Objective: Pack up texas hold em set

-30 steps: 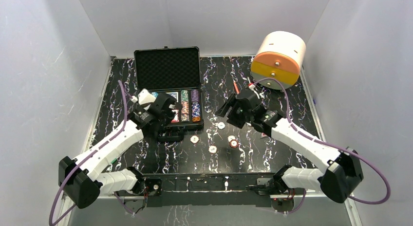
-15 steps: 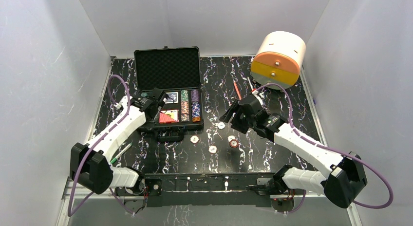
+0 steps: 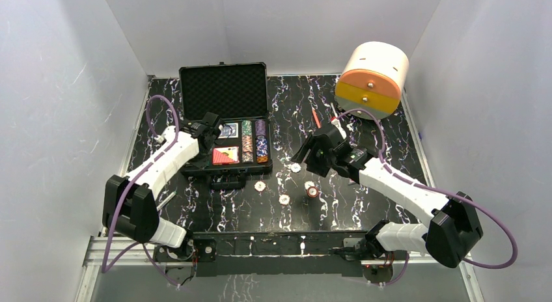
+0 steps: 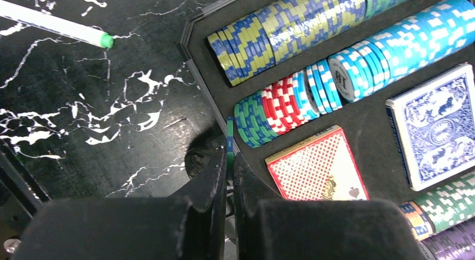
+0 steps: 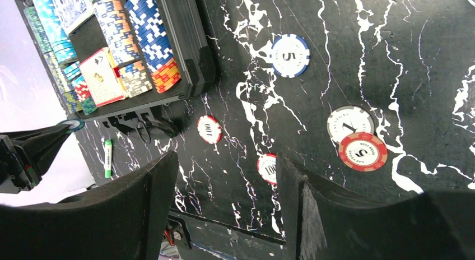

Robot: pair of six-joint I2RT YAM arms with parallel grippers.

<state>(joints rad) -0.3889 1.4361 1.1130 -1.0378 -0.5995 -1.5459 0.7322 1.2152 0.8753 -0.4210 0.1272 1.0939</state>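
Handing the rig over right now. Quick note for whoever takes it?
Left gripper: shut on a green chip, held edge-on at the left edge of the case, beside the green-red-blue chip row.
Right gripper: open and empty, above the loose chips.
Done: the case lies open, with chip rows, the red deck and the blue deck in the foam.
Left: seat the held chip. Then collect five chips from the table: blue 5 chip, near 100 chip, far 100 chip, grey chip, and red 5 chip overlapping it. Then close the lid.
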